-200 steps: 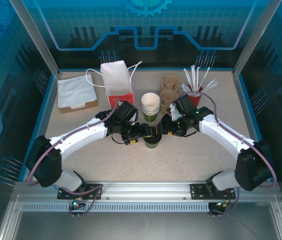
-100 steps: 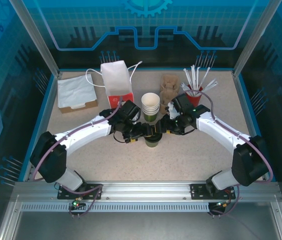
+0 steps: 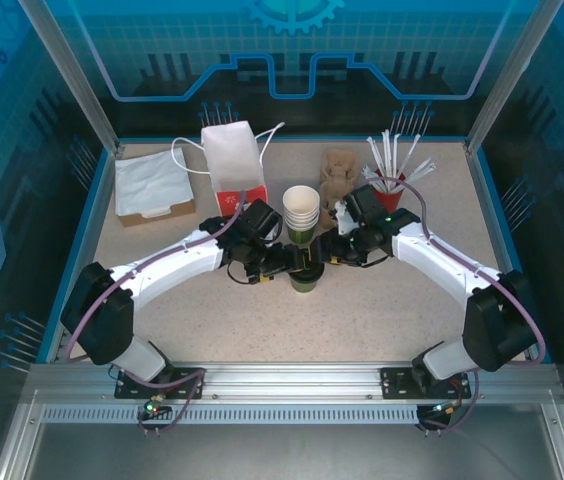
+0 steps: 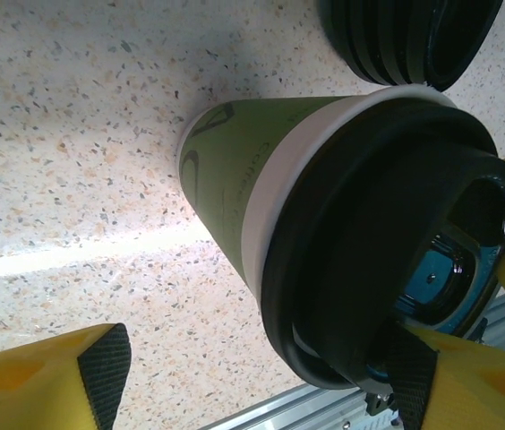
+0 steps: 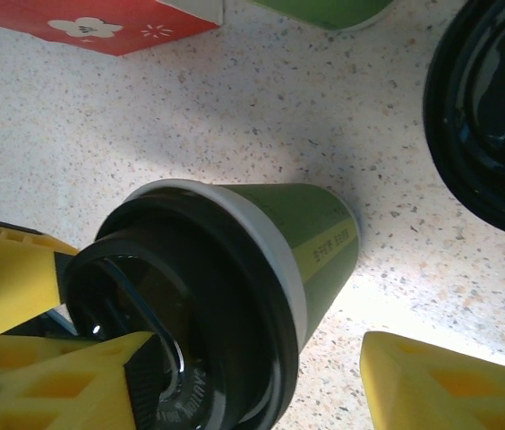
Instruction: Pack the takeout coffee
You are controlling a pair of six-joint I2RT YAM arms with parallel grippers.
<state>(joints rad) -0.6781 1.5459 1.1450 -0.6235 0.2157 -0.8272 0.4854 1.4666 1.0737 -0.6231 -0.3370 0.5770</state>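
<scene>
The takeout coffee cup [image 3: 305,281] stands mid-table, green with a white rim [image 4: 266,206], and its black lid [image 4: 387,224] sits on top. My left gripper [image 3: 284,265] reaches it from the left and is open. One of its fingers [image 4: 463,381] rests on the lid's top, while the other stays well off the cup wall. My right gripper [image 3: 330,258] comes from the right, also open. One of its pads [image 5: 114,376] lies on the lid [image 5: 172,313], and its other finger [image 5: 449,385] stands apart from the cup [image 5: 311,228].
A stack of paper cups [image 3: 301,213] and a pile of black lids [image 4: 409,36] stand just behind the cup. Farther back are a red-and-white bag [image 3: 234,165], a box of napkins [image 3: 154,185], a brown carrier [image 3: 339,172] and a red cup of straws [image 3: 390,185].
Both grippers have shifted slightly. The right jaws have narrowed a little. The cup has not moved.
</scene>
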